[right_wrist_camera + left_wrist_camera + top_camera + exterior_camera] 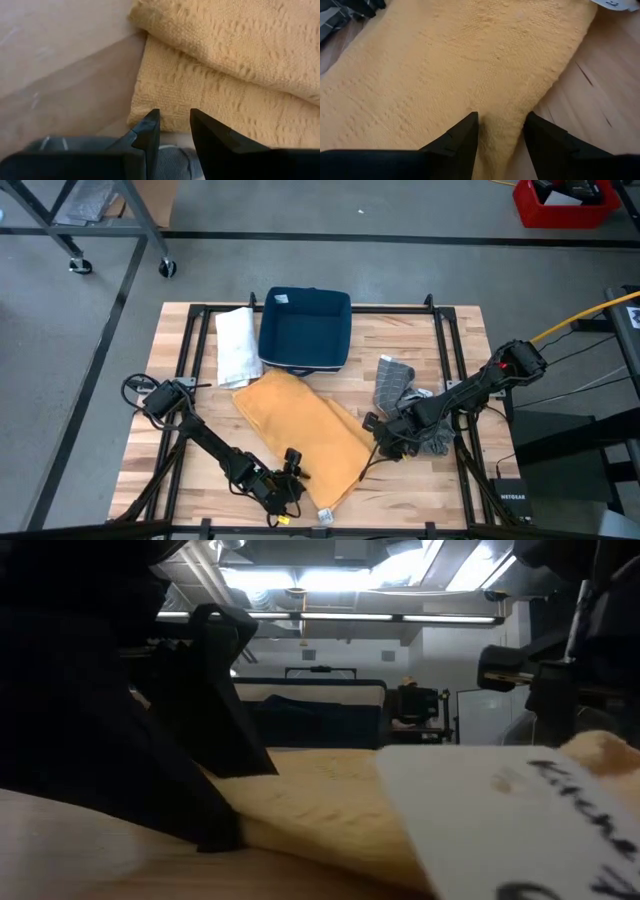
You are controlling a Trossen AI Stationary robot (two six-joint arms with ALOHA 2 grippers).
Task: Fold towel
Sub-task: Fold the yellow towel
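Note:
The orange towel (305,435) lies folded in two layers, flat on the wooden table (450,340) and slanting from the far left to the near right. A white label (325,515) sticks out at its near corner. My left gripper (290,472) is low at the towel's near-left long edge, part open around it. My right gripper (377,432) is low at the towel's right corner, part open over its edge. In the low view the towel (330,810) and the label (520,820) fill the foreground. My left gripper has the towel's rounded long edge (502,120) between its two parted fingers, coming slanting down from the table's near-left side. The cloth puckers slightly beside one fingertip (470,125). The towel lies flat on the table. My right gripper is part open over the edge of the towel's lower layer (172,117), close to that layer's corner (136,117). It comes slanting down from the table's right side. The upper layer's edge (210,60) lies farther in. The towel rests on the table.
A dark blue bin (305,328) stands at the far middle, with a folded white towel (237,345) to its left. Grey cloths (437,442) lie right of the orange towel (393,383) and under my right arm; one shows beneath my right gripper (175,160).

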